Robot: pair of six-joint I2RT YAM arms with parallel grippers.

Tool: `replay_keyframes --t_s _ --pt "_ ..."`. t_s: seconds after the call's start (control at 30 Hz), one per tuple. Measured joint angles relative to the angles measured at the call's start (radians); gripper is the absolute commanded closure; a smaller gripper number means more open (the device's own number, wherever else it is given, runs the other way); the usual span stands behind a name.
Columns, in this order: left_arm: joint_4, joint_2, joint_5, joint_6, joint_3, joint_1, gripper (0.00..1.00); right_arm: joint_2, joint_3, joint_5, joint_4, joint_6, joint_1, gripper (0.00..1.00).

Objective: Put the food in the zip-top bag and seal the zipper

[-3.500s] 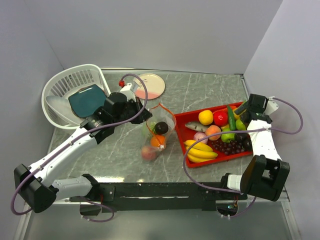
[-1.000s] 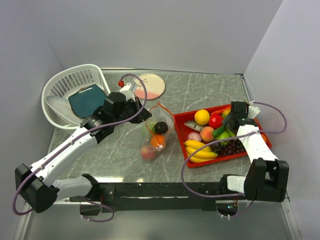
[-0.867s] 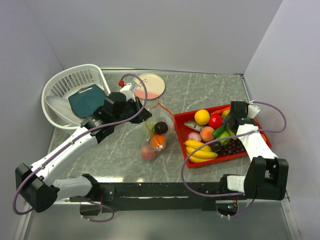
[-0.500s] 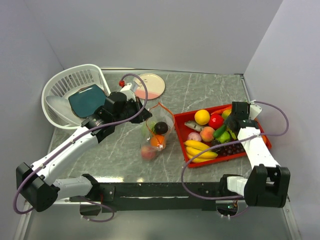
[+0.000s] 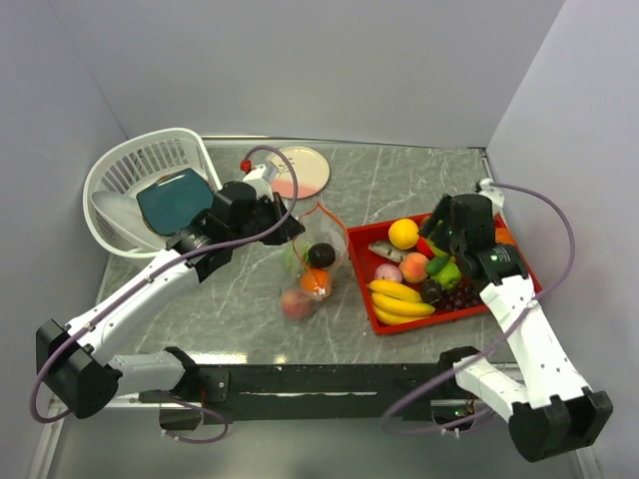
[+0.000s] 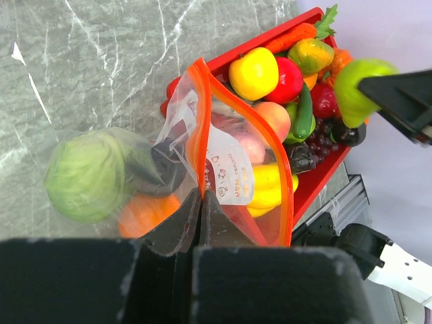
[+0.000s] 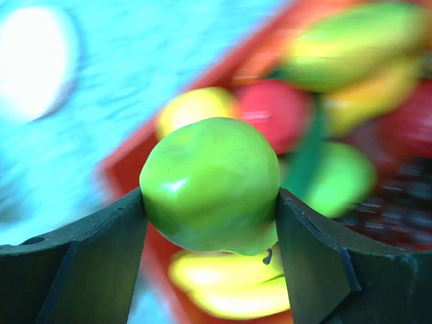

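The clear zip-top bag (image 5: 315,261) stands open on the table with its orange-red zipper (image 6: 202,121) spread wide. It holds a dark fruit (image 5: 321,254), an orange (image 5: 316,281), a peach (image 5: 296,303) and a green one (image 6: 88,175). My left gripper (image 6: 199,196) is shut on the zipper edge of the bag's mouth; it also shows in the top view (image 5: 283,232). My right gripper (image 7: 210,196) is shut on a green pear (image 7: 210,192), held above the red tray (image 5: 454,316) of food: bananas (image 5: 401,299), yellow fruit (image 5: 404,234), grapes (image 5: 461,294).
A white lattice basket (image 5: 130,185) with a teal dish (image 5: 172,198) stands at the back left. A pink plate (image 5: 300,172) lies behind the bag. Walls close in on the left, back and right.
My right gripper closed on the green pear in the tray and lifted it up and towards the back left. The left gripper and the bag have stayed put.
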Motion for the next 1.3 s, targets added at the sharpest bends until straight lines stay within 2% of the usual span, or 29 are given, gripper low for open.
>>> replay_keyframes --t_s 0.23,0.37,0.53,0.67,0.7,0.8,0.83,0.87,1.1,1.17,1.3 --pt "-0.002 0.019 -0.011 -0.002 0.020 0.000 0.99 0.022 0.181 -0.039 -0.002 0.093 0.319 0.69" --pt "-0.002 0.027 -0.025 -0.004 0.024 0.000 0.99 0.137 0.337 -0.028 0.062 0.143 0.521 0.68" --pt "-0.003 0.029 -0.040 -0.004 0.026 0.000 0.99 0.251 0.401 0.020 0.086 0.167 0.649 0.65" --pt "-0.003 0.029 -0.051 -0.005 0.027 0.000 0.99 0.302 0.352 0.017 0.130 0.194 0.712 0.63" --pt "-0.003 0.029 -0.051 -0.005 0.027 0.000 0.99 0.304 0.336 0.016 0.135 0.203 0.711 0.61" --pt "-0.003 0.031 -0.052 -0.006 0.027 0.000 0.99 0.315 0.325 0.019 0.138 0.219 0.712 0.39" --pt "-0.003 0.031 -0.053 -0.007 0.027 0.000 0.99 0.316 0.325 0.020 0.142 0.224 0.712 0.24" --pt "-0.003 0.031 -0.053 -0.007 0.027 0.000 0.99 0.317 0.323 0.020 0.146 0.228 0.714 0.20" --pt "-0.003 0.031 -0.060 -0.008 0.027 0.000 0.99 0.304 0.256 0.019 0.178 0.248 0.722 0.08" --pt "-0.003 0.031 -0.060 -0.008 0.027 0.000 0.99 0.301 0.247 0.021 0.177 0.250 0.722 0.00" --pt "-0.002 0.031 -0.062 -0.009 0.027 0.000 0.99 0.280 0.247 0.025 0.175 0.250 0.723 0.00"
